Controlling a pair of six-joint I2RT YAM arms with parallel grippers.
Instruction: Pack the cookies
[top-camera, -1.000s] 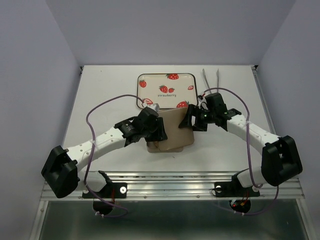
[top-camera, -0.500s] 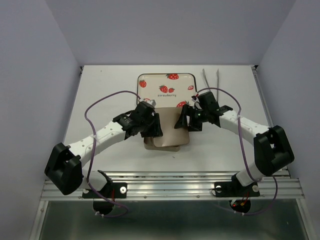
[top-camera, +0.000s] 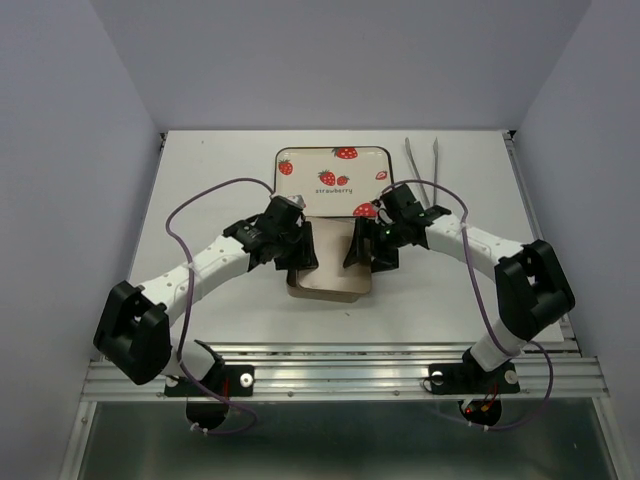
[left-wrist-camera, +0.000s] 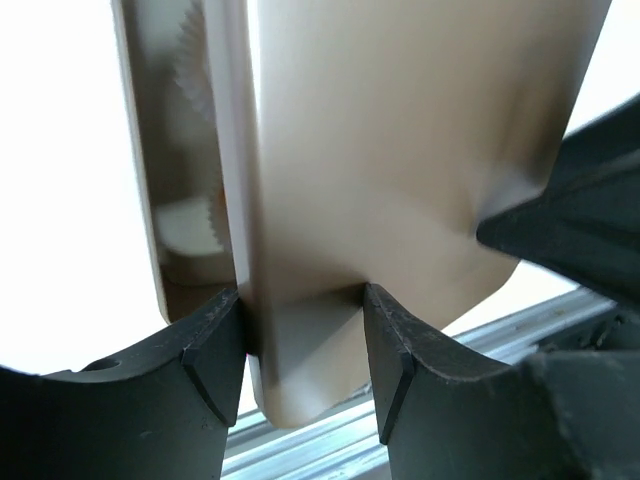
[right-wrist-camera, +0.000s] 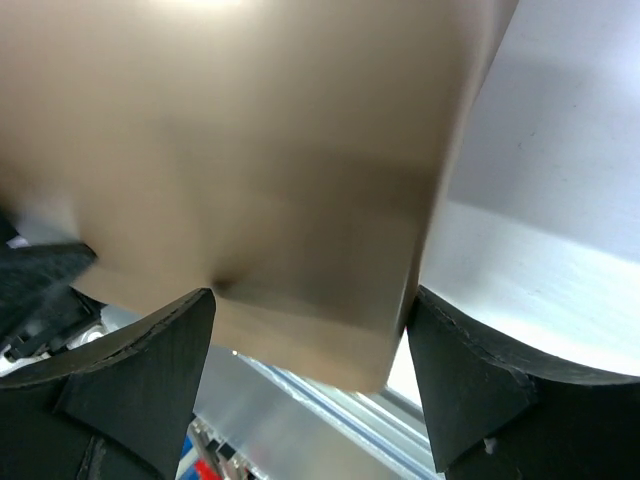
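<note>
The cookies are hidden. A square tan lid (top-camera: 336, 255) lies over the metal tin (top-camera: 318, 290) at the table's middle. My left gripper (top-camera: 300, 256) is shut on the lid's left edge, and my right gripper (top-camera: 364, 256) is shut across its right side. In the left wrist view the lid (left-wrist-camera: 400, 150) has its rim pinched in my left gripper (left-wrist-camera: 300, 330). Beside it the tin's wall (left-wrist-camera: 140, 150) shows white paper cups (left-wrist-camera: 190, 225) inside. In the right wrist view the lid (right-wrist-camera: 250, 150) spans the wide-set right gripper (right-wrist-camera: 312, 320).
A cream tray (top-camera: 310, 170) printed with strawberries lies just behind the tin. Metal tongs (top-camera: 425, 160) rest at the back right. The metal rail (top-camera: 340, 365) runs along the near table edge.
Both grippers have carried the lid to the left and down, from a raised tilt to lying over the tin. The arms now reach farther over the table.
</note>
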